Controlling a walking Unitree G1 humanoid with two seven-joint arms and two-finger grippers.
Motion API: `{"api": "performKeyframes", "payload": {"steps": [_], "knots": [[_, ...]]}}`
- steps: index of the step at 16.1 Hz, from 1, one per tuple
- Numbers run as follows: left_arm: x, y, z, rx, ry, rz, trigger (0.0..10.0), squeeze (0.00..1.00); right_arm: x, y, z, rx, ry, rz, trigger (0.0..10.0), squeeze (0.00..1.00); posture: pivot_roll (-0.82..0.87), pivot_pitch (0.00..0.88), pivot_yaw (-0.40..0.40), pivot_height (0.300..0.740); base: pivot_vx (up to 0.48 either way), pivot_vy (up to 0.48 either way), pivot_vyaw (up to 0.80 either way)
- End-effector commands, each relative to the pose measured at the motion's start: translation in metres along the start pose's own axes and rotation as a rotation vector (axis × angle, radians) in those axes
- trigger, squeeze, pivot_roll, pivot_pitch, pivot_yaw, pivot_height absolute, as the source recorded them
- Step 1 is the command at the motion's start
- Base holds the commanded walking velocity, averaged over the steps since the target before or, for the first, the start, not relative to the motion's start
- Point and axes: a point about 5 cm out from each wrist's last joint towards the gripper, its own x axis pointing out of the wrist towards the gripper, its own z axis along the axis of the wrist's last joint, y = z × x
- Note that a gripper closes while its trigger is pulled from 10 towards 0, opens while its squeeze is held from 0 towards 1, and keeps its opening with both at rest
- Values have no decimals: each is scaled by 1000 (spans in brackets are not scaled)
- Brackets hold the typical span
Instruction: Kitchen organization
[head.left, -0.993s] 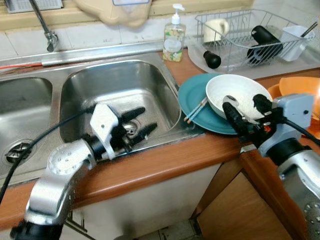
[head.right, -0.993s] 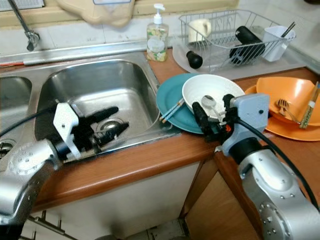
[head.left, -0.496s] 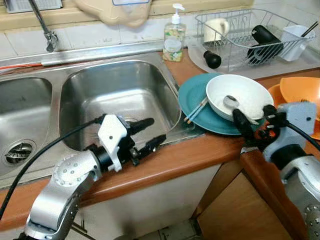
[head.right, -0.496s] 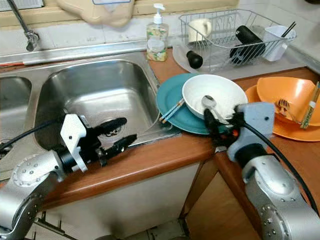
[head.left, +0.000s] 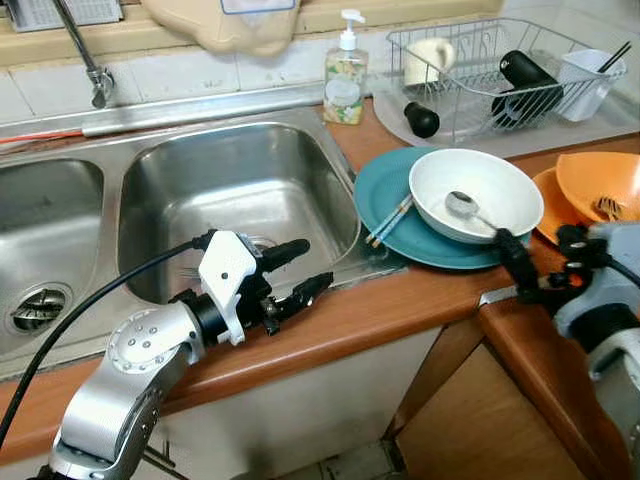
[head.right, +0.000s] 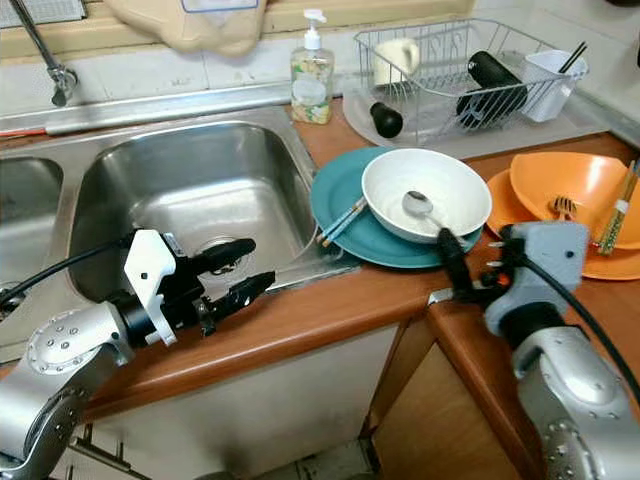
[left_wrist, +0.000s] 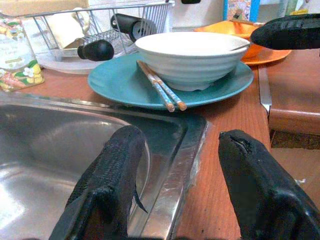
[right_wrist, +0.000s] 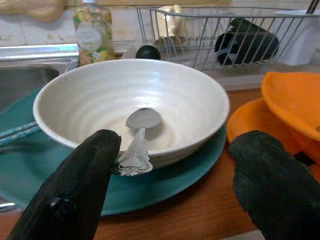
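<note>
Right wrist view: the right gripper is spread wide and holds nothing, its fingers either side of the near rim of a white ribbed bowl with a metal spoon lying inside, handle resting over the rim. The bowl sits on a teal plate just beside the sink, with a pair of chopsticks on the plate's left part. The left gripper, also open and empty, hovers over the sink's front edge.

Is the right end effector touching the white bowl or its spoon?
Apart. In the right wrist view the open right end effector sits short of the white bowl, with teal plate visible between; the spoon lies ungripped.
</note>
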Motion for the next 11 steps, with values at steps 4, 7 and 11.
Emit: {"api": "performKeyframes", "payload": {"steps": [4, 7, 11], "knots": [[2, -2, 7, 14, -10, -18, 10000, 0, -1, 8, 0, 23, -25, 92, 10000, 0, -141, 0, 40, 740, 0, 0, 0], [2, -2, 7, 14, -10, -22, 10000, 0, 4, 9, -1, 21, -31, 113, 392, 0, -134, 0, 38, 740, 0, 0, 0], [2, -2, 7, 16, -10, -21, 10000, 0, 9, 9, 1, 45, -52, 153, 0, 0, -131, 0, 34, 740, 0, 0, 0]]}}
